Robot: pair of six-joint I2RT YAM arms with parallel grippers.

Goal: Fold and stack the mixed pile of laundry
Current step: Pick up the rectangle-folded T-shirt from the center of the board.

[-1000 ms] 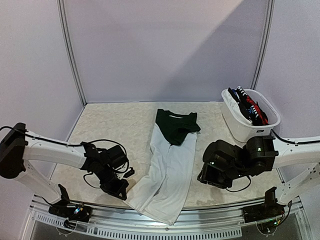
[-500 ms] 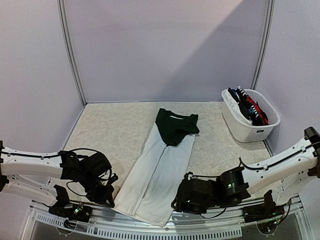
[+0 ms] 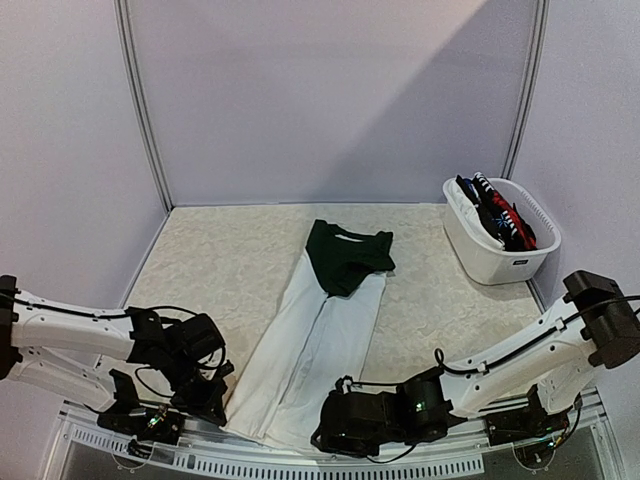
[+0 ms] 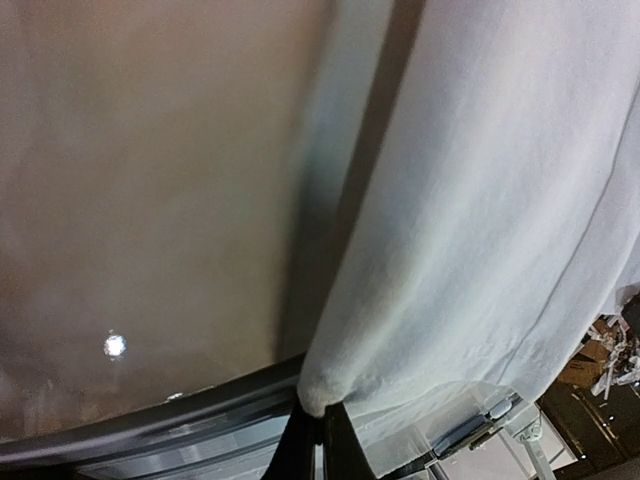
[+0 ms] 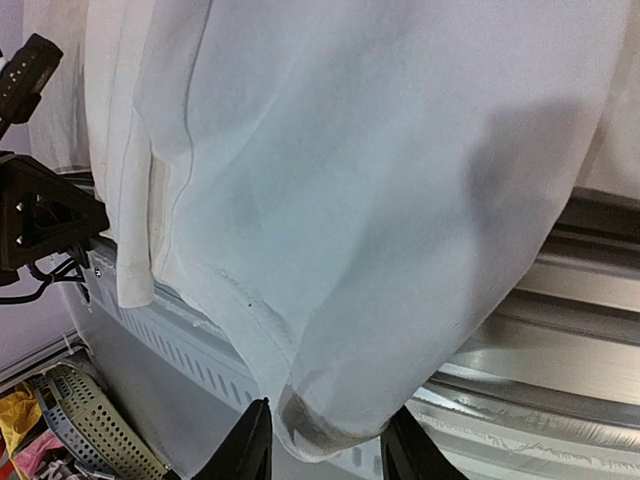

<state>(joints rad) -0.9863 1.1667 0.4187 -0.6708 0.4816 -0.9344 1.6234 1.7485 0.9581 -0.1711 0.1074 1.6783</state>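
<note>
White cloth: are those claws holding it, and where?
Left gripper pinches the white cloth at its near hem corner. Right gripper straddles the other near corner, jaws apart, not yet gripping.

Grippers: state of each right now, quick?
Left gripper: shut on the white garment, at a hem corner.
Right gripper: open, fingers either side of that garment's hem, not clamped.

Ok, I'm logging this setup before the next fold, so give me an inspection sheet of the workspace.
Surface: beige marbled table.
Job's things: white garment laid lengthwise, near end over the edge; green piece on its far end; more laundry in the tub.
Clutter: nothing seen.
Grippers: left gripper shut on one near corner; right gripper straddles the other, grip unclear.
Cables: black cables loop beside each gripper.
Surroundings: lilac walls.
</note>
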